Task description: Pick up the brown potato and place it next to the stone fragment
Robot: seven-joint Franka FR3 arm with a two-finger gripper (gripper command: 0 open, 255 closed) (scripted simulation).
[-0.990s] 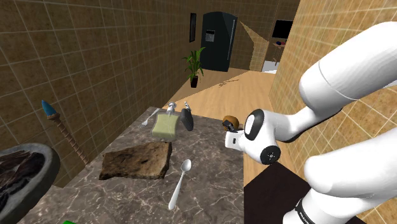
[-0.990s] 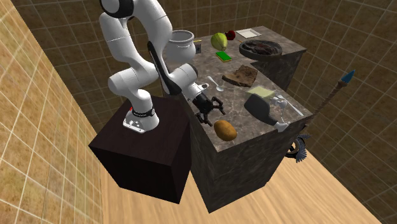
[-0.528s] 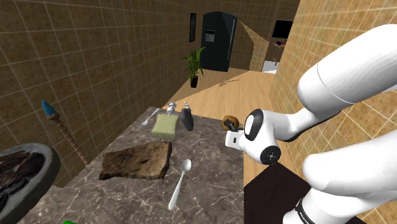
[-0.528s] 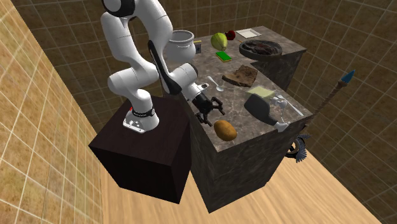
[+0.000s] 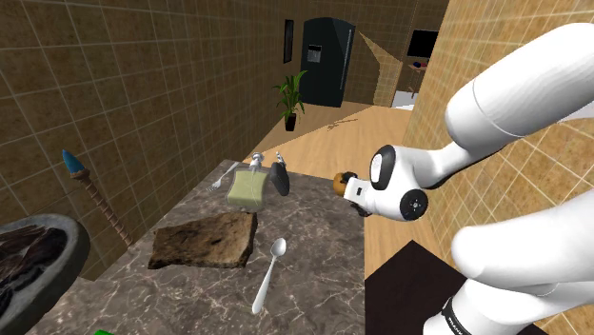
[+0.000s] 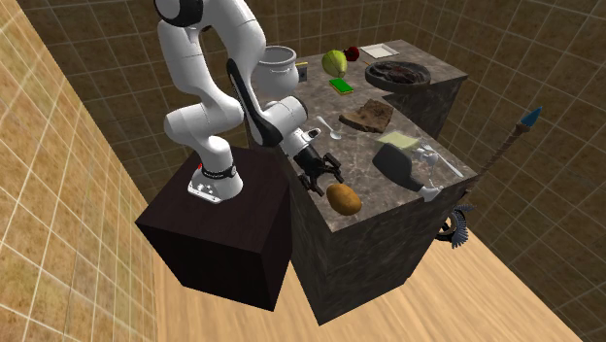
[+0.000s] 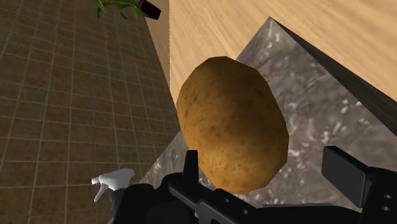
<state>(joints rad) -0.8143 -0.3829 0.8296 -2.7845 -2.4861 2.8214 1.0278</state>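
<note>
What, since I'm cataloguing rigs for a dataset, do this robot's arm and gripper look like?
The arm is glossy white with rounded segments, dark rings at its joints and round dark caps on the wrist. A small red mark sits at its base, above the dark box-shaped stand. The gripper is all black, with two blocky fingers.

Brown potato (image 6: 343,198) on counter (image 6: 361,155) corner, stone fragment (image 5: 205,240) well apart
</note>
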